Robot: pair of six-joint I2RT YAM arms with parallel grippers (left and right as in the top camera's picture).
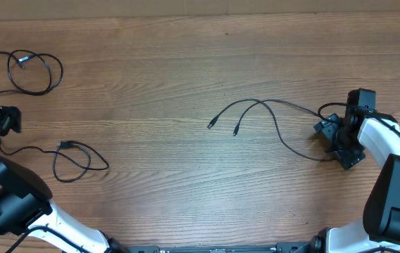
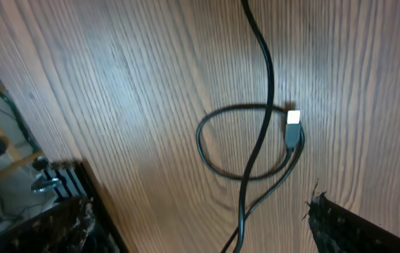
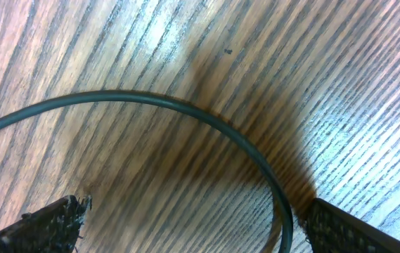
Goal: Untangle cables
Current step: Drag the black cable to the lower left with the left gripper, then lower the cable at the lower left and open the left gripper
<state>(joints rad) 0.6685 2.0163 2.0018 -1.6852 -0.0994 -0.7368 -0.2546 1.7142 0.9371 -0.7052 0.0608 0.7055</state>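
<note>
The bench (image 1: 185,56) is brown wood with a fine, straight grain running along its length. Three thin black cables lie on it, well apart.

The coiled cable (image 1: 22,60) sits at the far left corner, wound in round, overlapping loops. The second cable (image 1: 87,149) lies near the left edge, closer to the near side, as one loose oval loop with a tail trailing toward that edge. The long cable (image 1: 256,101) lies right of the bench's middle. It is doubled over, so its two small plug ends lie side by side pointing left, and both strands curve toward the right edge.

The left pincer (image 1: 6,119) is at the left edge between the two left-hand cables. From its wrist, the left pincer (image 2: 200,211) stands apart, its rough black fingers (image 2: 354,225) wide of a rounded cord loop (image 2: 214,158). A flat plug (image 2: 293,126) with a pale metal tip lies on the loop.

The right pincer (image 1: 333,133) is near the right edge, over the long cable's strands. Its fingers (image 3: 52,221) stand apart, clamping nothing. A smooth arc of the long cable (image 3: 185,107) lies on the bench between them.
</note>
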